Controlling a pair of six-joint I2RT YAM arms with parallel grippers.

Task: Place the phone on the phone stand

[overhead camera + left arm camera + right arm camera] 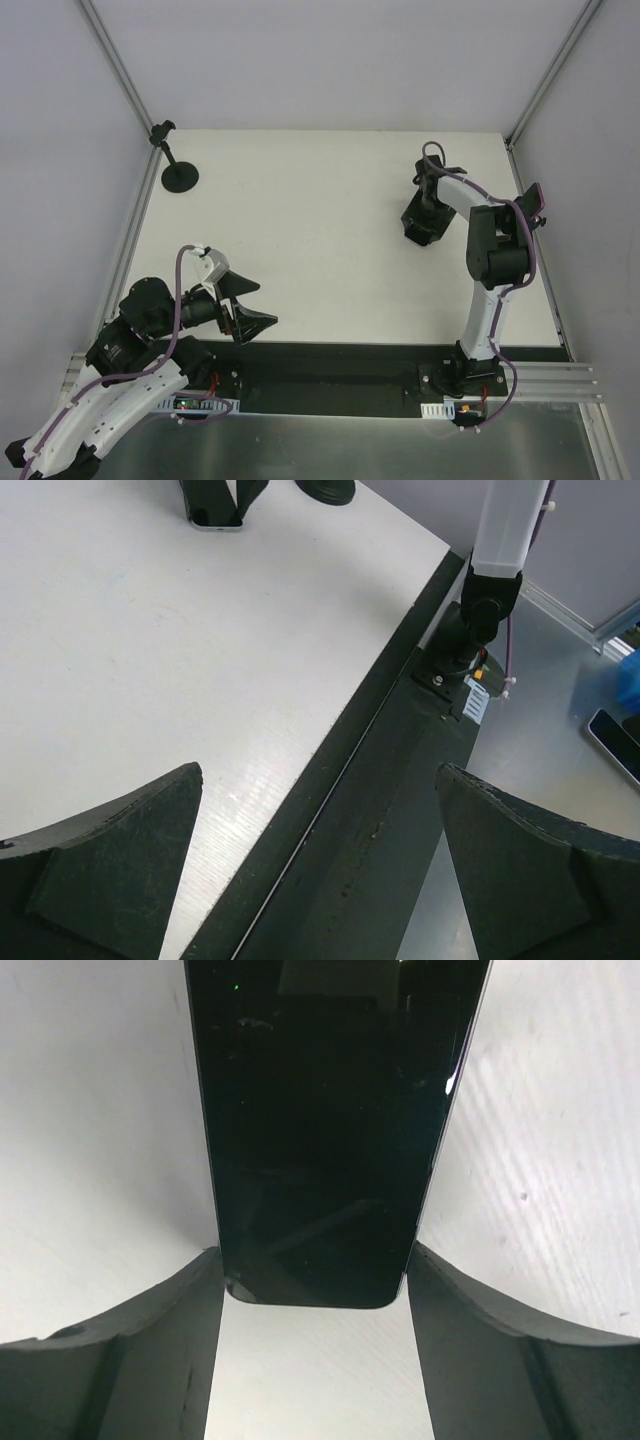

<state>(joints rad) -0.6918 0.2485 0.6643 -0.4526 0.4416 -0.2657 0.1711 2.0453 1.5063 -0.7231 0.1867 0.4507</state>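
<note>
The phone [320, 1130], its glossy black screen up, fills the middle of the right wrist view. My right gripper [312, 1250] is shut on its near end, with one fingertip against each long edge. In the top view this gripper [418, 228] is over the right part of the white table and hides the phone. The phone stand [180, 175], with a black disc base and a thin stem, stands at the far left corner. My left gripper [250, 310] is open and empty at the table's front edge. The left wrist view shows its fingers [110, 870] wide apart.
The white table [320, 240] has a black strip [370, 830] along its front edge, where the arm bases are bolted. Aluminium frame posts [125, 90] rise at the far corners. A dark round object [325, 490] sits at the top edge of the left wrist view, beside the right gripper.
</note>
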